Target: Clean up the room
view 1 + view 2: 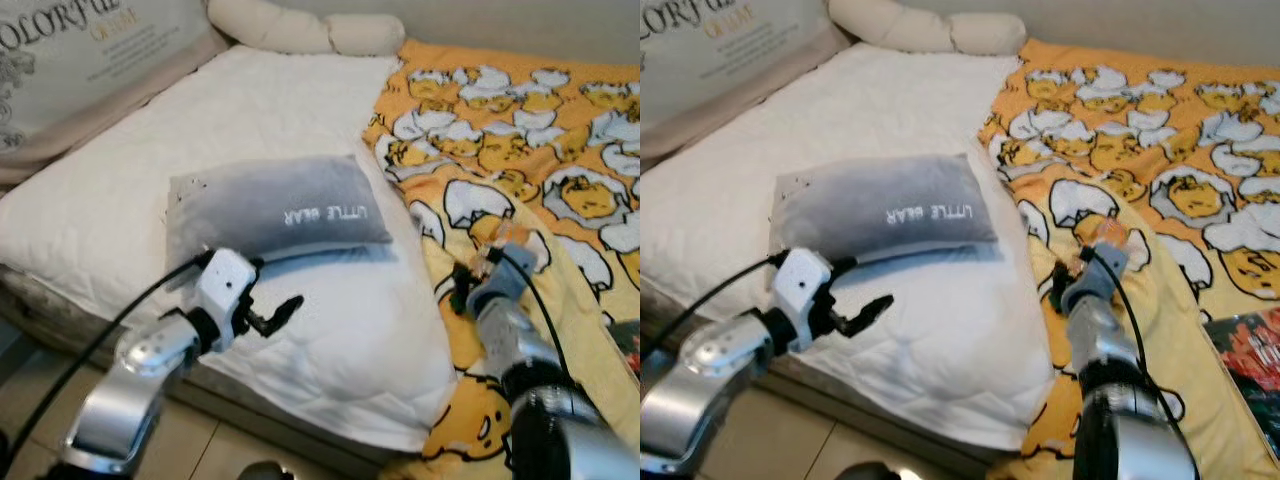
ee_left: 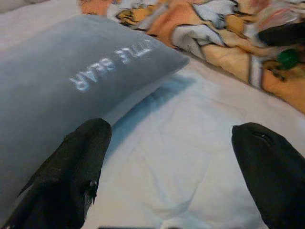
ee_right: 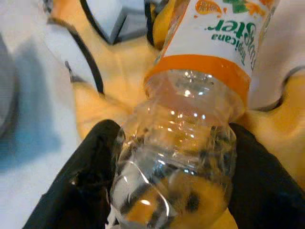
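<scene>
At the lower left of the head views, the left gripper [image 1: 268, 318] hangs over a white quilt [image 1: 330, 350], fingers spread wide and holding nothing. Just above it, at centre left, a grey pillow [image 1: 275, 205] lettered LITTLE BEAR lies on the quilt. Right of centre, the right gripper [image 3: 174, 191] sits on a yellow cartoon-print blanket [image 1: 560, 150], its two fingers [image 3: 86, 181] closed around the upper end of a clear plastic bottle [image 3: 190, 129] with an orange-banded Tropicana label, lying on the blanket.
</scene>
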Tool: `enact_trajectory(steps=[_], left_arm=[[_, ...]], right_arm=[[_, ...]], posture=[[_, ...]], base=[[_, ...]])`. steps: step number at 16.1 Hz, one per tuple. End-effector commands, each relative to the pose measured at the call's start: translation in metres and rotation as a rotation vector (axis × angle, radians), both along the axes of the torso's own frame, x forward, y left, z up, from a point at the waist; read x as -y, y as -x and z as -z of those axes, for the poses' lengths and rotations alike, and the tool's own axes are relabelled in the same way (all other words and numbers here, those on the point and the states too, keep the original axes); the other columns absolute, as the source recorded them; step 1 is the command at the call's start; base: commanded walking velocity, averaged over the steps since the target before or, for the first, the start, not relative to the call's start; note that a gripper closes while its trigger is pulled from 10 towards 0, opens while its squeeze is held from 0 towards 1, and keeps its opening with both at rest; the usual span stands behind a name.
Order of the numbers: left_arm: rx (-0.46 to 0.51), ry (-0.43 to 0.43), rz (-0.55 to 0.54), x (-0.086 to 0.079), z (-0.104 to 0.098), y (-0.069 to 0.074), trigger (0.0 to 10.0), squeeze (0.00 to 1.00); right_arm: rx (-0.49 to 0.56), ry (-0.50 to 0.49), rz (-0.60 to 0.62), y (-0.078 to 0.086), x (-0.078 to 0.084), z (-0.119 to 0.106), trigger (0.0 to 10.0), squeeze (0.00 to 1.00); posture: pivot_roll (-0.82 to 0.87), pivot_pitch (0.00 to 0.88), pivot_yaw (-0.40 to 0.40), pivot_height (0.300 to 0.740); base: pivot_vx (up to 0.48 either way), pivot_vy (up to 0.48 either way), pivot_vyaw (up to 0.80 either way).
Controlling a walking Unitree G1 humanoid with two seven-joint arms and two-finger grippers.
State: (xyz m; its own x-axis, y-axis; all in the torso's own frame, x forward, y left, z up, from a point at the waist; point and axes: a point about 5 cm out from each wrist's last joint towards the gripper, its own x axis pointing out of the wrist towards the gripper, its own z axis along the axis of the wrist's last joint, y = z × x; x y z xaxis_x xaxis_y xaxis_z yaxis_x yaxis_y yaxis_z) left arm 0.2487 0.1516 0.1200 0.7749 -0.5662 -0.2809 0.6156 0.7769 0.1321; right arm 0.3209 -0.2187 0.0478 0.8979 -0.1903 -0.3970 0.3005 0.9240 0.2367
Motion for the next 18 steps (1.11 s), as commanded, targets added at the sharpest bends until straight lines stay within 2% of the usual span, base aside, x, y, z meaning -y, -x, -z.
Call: enact_trajectory(steps=[1,2,3,4,6,8,10,11,15,18], left_arm=[[0.012,-0.017,-0.061,-0.007,0.001,-0.001,10.0,0.00],[0.028,-0.028,-0.110,-0.008,0.003,-0.001,10.0,0.00],[0.046,-0.038,-0.188,-0.012,0.003,-0.004,10.0,0.00],[0.067,-0.018,-0.282,-0.017,0.002,-0.007,10.0,0.00],[0.092,0.016,-0.409,-0.021,0.002,-0.005,10.0,0.00],[0.115,0.005,-0.452,-0.021,0.003,-0.001,10.0,0.00],[0.118,0.022,-0.511,-0.024,0.006,0.003,10.0,0.00],[0.113,0.011,-0.554,-0.028,0.008,0.003,10.0,0.00],[0.086,0.034,-0.578,-0.027,0.011,0.001,10.0,0.00],[0.152,0.001,-0.556,-0.026,0.003,-0.003,10.0,0.00]], right_arm=[[0.107,0.034,-0.059,-0.005,-0.010,-0.023,0.0,0.00],[0.178,0.093,-0.111,0.001,-0.020,-0.037,0.0,0.00],[0.247,0.146,-0.151,0.007,-0.032,-0.049,2.6,0.00],[0.263,0.172,-0.195,0.012,-0.044,-0.057,10.0,0.00],[0.294,0.197,-0.278,0.025,-0.059,-0.062,10.0,0.00],[0.249,0.234,-0.365,0.040,-0.067,-0.052,10.0,0.00],[0.209,0.214,-0.393,0.055,-0.075,-0.049,10.0,0.00],[0.206,0.220,-0.394,0.056,-0.075,-0.052,10.0,0.00],[0.195,0.223,-0.377,0.054,-0.069,-0.055,10.0,0.00],[0.173,0.224,-0.387,0.053,-0.065,-0.055,10.0,0.00]], posture=[[0.12,0.000,0.066,0.740],[0.12,0.000,0.063,0.740],[0.11,0.000,0.061,0.740],[0.10,0.000,0.052,0.740],[0.11,0.000,0.031,0.740],[0.12,0.000,0.015,0.740],[0.13,0.000,0.004,0.740],[0.13,0.000,0.010,0.740],[0.11,0.000,0.029,0.740],[0.11,0.000,0.035,0.740]], base=[[0.000,0.000,0.00],[0.000,0.000,0.00],[0.000,0.000,0.00],[0.000,0.000,0.00],[0.000,0.000,0.40],[0.000,0.000,0.80],[0.000,0.000,0.80],[0.000,0.000,0.80],[0.000,0.000,0.80],[0.000,0.000,0.80]])
